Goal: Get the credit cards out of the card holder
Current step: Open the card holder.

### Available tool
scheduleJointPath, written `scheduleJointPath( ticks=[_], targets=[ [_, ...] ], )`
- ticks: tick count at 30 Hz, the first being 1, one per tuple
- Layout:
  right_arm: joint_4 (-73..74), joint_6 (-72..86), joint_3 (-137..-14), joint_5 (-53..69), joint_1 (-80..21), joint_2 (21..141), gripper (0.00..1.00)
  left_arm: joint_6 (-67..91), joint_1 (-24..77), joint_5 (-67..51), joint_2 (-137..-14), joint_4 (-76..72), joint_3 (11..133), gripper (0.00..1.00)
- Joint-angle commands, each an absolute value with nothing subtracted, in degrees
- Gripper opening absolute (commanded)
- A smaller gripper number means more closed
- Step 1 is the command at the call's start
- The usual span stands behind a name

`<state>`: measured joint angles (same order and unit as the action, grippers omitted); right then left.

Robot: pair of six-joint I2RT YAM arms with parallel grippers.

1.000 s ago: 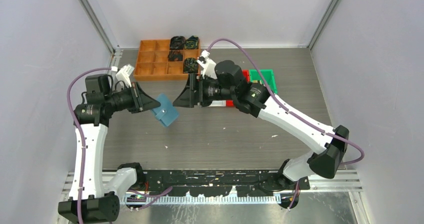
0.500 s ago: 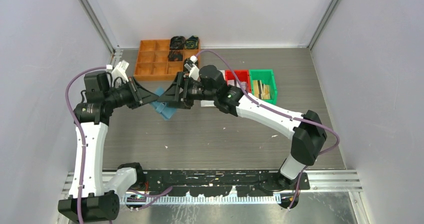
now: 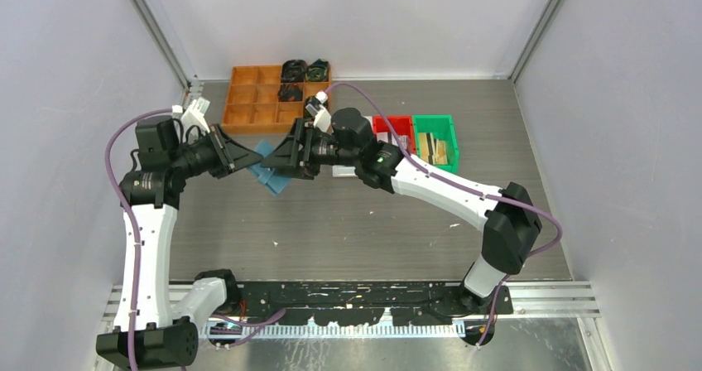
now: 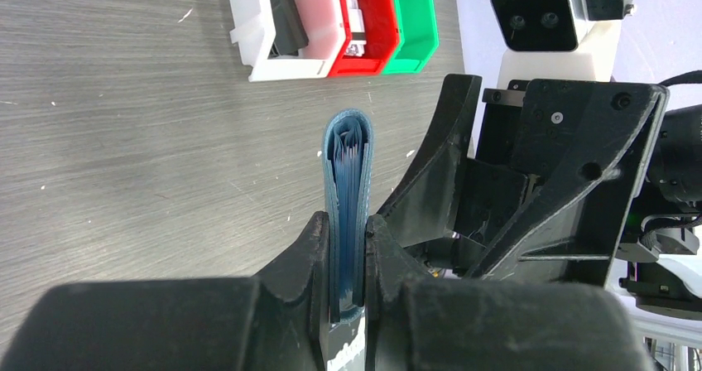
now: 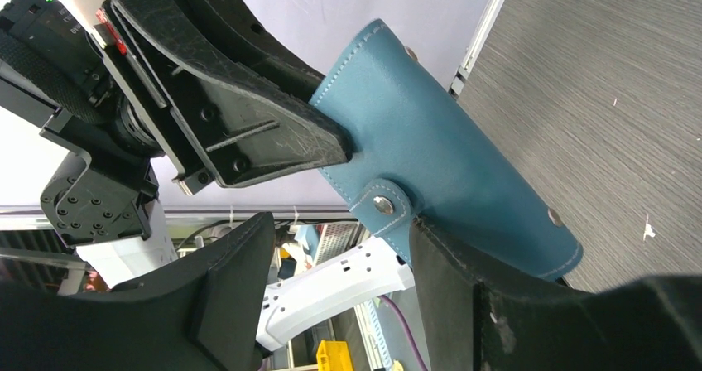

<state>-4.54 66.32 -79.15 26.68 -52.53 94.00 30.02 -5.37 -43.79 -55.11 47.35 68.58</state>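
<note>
The light blue card holder is held off the table in my left gripper, which is shut on one end of it. In the left wrist view the holder stands edge-on between my fingertips, folded, with thin layered edges inside; no separate credit card can be made out. My right gripper faces the left one, open. In the right wrist view the holder and its snap tab lie against my right finger; the other finger stands apart.
An orange compartment tray with dark items sits at the back. White, red and green bins stand behind the right arm. Enclosure walls close both sides.
My right gripper has moved left up to the holder's free end. My left gripper has drawn the holder slightly back. Little has moved in the last half second.
</note>
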Motion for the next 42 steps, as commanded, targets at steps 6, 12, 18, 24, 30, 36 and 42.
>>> scheduleJointPath(
  ticks=[6,12,18,24,30,36,42],
  targets=[
    [-10.5,70.1,-76.8,25.5,-52.7,91.8,0.66,35.3,-5.2,-49.5,-53.5,40.5,73.2,0.0],
    [-28.4,83.5,-76.1,26.5,-52.0,97.0,0.64,37.4,-5.3,-50.1,-53.2,39.2,74.1,0.0],
    [-33.7,87.1,-76.1,24.4,-52.1,97.7,0.59,39.5,-5.2,-50.8,-52.7,37.2,74.3,0.0],
    [-44.1,93.2,-75.8,23.6,-52.4,100.0,0.52,42.0,-5.3,-50.6,-51.9,35.6,73.0,0.0],
    [-48.9,94.9,-77.2,23.3,-53.1,101.3,0.42,43.9,-5.2,-49.0,-50.2,35.1,69.4,0.0],
    [-45.5,91.7,-77.8,22.7,-54.1,100.6,0.25,44.6,-5.3,-47.4,-50.0,35.0,68.7,0.0],
    [-43.2,87.8,-78.9,22.5,-55.2,100.0,0.15,43.6,-5.3,-44.9,-49.8,35.7,68.7,0.0]
  ],
)
